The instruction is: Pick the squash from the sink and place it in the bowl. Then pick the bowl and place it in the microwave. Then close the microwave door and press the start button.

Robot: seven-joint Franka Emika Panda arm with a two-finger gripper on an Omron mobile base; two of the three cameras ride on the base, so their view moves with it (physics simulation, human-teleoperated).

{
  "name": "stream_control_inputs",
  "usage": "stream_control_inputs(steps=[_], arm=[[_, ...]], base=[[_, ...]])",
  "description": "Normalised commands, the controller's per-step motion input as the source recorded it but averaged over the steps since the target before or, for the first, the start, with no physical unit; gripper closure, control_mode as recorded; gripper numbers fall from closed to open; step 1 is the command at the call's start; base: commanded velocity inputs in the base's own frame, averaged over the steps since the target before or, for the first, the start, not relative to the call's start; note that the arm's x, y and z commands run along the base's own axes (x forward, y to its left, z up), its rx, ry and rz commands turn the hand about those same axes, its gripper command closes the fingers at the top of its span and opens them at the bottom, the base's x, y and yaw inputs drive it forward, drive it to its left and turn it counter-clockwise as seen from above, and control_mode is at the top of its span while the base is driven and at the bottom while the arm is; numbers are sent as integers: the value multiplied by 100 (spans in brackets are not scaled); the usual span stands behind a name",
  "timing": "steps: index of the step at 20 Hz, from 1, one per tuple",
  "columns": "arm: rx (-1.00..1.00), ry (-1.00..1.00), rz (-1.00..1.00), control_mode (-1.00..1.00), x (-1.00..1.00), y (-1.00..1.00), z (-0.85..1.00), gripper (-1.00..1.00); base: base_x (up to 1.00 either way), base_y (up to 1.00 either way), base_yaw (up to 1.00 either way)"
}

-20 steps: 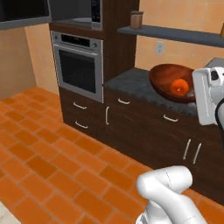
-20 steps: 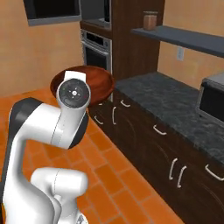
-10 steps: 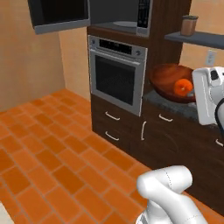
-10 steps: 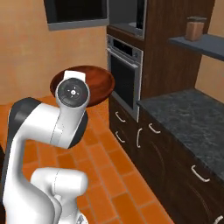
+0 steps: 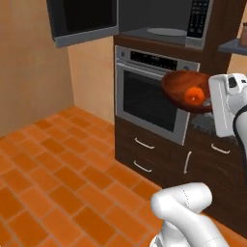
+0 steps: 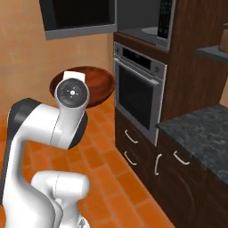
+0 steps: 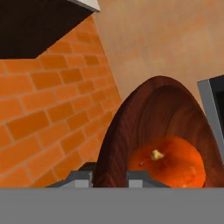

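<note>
My gripper (image 7: 109, 177) is shut on the near rim of the reddish-brown bowl (image 7: 151, 113), one finger on each side of the rim. The orange squash (image 7: 168, 166) lies inside it. In the left base view the bowl (image 5: 183, 87) with the squash (image 5: 195, 94) hangs in the air in front of the oven, left of my hand. From the right base view the bowl (image 6: 95, 82) shows behind the wrist. The microwave (image 5: 159, 19) sits above with its black door (image 5: 84, 19) swung open to the left; its keypad (image 5: 198, 19) is on the right. The sink is out of view.
A steel wall oven (image 5: 152, 103) stands under the microwave, with dark drawers (image 5: 144, 154) below it. A dark speckled counter (image 6: 200, 133) over dark cabinets runs to the right. Orange tiled floor (image 5: 58, 169) spreads to the left.
The whole picture has shifted as the base drove along the cabinets: oven and microwave now stand closer and more central. The bowl with the squash has stayed in my grip.
</note>
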Motion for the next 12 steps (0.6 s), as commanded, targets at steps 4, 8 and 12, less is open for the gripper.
stream_control_inputs(steps=[4,8,12], arm=[[0,0,0,100,0,0,0,100],[0,0,0,100,0,0,0,100],[0,0,0,100,0,0,0,100]], base=[[100,77,-40],[100,26,-28],[100,0,-17]])
